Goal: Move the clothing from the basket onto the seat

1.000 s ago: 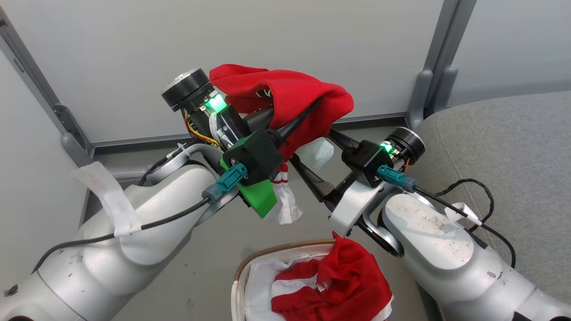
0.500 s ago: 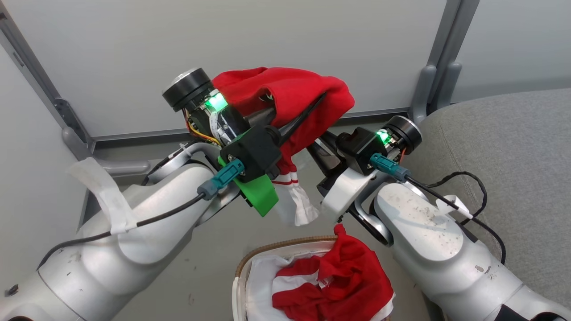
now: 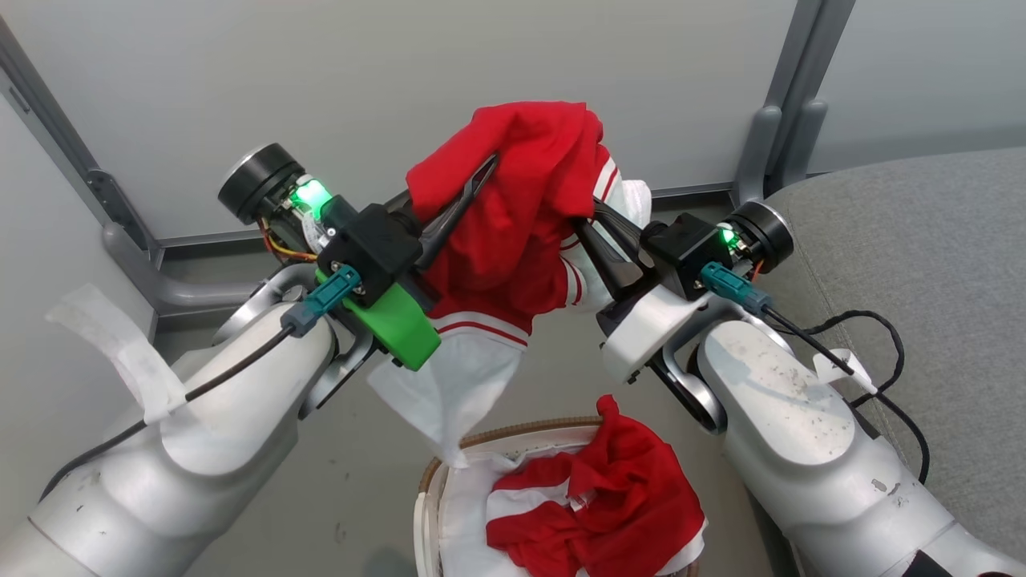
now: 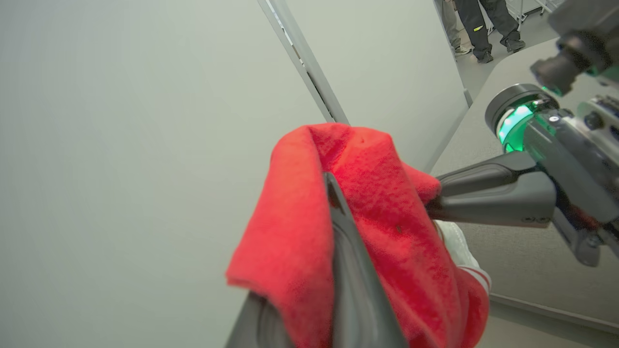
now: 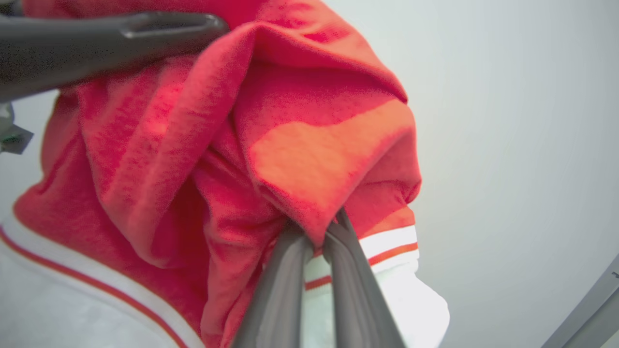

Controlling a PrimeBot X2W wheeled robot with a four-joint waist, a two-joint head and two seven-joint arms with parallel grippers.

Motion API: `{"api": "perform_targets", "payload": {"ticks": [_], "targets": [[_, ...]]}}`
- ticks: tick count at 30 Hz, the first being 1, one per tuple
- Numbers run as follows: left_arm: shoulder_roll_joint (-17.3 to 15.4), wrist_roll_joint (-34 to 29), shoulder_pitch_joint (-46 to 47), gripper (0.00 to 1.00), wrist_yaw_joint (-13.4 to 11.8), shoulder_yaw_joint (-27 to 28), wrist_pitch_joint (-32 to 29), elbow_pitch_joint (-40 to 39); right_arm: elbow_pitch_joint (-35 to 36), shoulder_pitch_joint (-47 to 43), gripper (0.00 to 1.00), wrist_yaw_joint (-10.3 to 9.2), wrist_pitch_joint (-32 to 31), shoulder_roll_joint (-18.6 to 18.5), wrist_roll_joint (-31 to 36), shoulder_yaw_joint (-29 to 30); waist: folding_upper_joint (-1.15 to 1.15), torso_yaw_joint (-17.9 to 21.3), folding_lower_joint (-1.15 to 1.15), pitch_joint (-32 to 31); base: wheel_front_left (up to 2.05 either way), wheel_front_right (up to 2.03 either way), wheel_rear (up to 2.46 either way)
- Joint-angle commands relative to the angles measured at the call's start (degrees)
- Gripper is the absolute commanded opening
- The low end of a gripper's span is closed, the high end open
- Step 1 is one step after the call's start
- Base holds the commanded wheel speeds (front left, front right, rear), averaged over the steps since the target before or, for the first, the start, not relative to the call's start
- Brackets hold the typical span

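Both tools are pinching one red garment (image 3: 513, 232) stretched between them. The left tool (image 3: 479, 172) bites its top fold, and the right tool (image 3: 583, 226) bites a fold by the striped cuff. The garment hangs lengthwise below the tools, its white hem just over the basket (image 3: 513, 429), where more clothing (image 3: 617, 505) lies. The seat (image 3: 922, 240) lies beyond the right tool, so I'd say that arm is nearer.

At the upper centre of the head view, a held garment (image 3: 513, 232) hangs between the two pincers. The left pincer (image 3: 479, 175) grips its left side and the right pincer (image 3: 583, 220) its right. Directly below, at the bottom centre, the basket (image 3: 481, 439) stands on the floor (image 3: 361, 481) with more clothing (image 3: 609, 505) in it. The seat (image 3: 922, 256) fills the right edge, and wall panels (image 3: 401, 88) stand behind everything.
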State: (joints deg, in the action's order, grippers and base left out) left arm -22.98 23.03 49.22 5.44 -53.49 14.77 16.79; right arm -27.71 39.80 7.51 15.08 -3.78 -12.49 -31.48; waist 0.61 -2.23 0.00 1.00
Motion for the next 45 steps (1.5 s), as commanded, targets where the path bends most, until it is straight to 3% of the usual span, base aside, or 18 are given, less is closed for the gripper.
{"api": "perform_targets", "payload": {"ticks": [1, 16, 32, 38, 45], "targets": [[-0.37, 0.71, -1.25, 1.0, -0.52, 0.59, 0.34, 0.27, 0.23, -0.91, 0.0, -0.04, 0.14, -0.16, 0.29, 0.73, -0.61, 0.12, 0.0, 0.19, 0.0, 0.0, 0.0], [3.89, 3.52, -14.13, 1.0, -2.33, 4.92, 0.44, 0.86, -0.55, -3.21, 0.0, -0.04, 0.14, -1.63, 3.86, 9.4, -0.61, 0.91, 0.0, 2.09, 0.0, 0.0, 0.0], [9.87, -1.4, -25.47, 1.0, -0.34, 13.76, 0.39, 1.19, -0.11, -6.3, 0.0, -0.05, 0.14, -3.98, 5.67, 14.22, -0.61, 2.35, 0.0, 3.69, 0.0, 0.0, 0.0], [11.74, -3.59, -26.17, 1.0, 0.66, 15.69, 0.39, 1.0, 0.38, -6.95, 0.0, -0.05, 0.14, -5.0, 6.16, 15.55, -0.61, 4.51, 0.0, 4.93, 0.0, 0.0, 0.0], [13.09, -5.3, -25.43, 1.0, 1.5, 17.22, 0.39, 0.83, 1.51, -7.83, 0.0, -0.05, 0.14, -6.77, 6.64, 17.74, -0.61, 10.59, 0.0, 7.51, 0.0, 0.0, 0.0]]}}
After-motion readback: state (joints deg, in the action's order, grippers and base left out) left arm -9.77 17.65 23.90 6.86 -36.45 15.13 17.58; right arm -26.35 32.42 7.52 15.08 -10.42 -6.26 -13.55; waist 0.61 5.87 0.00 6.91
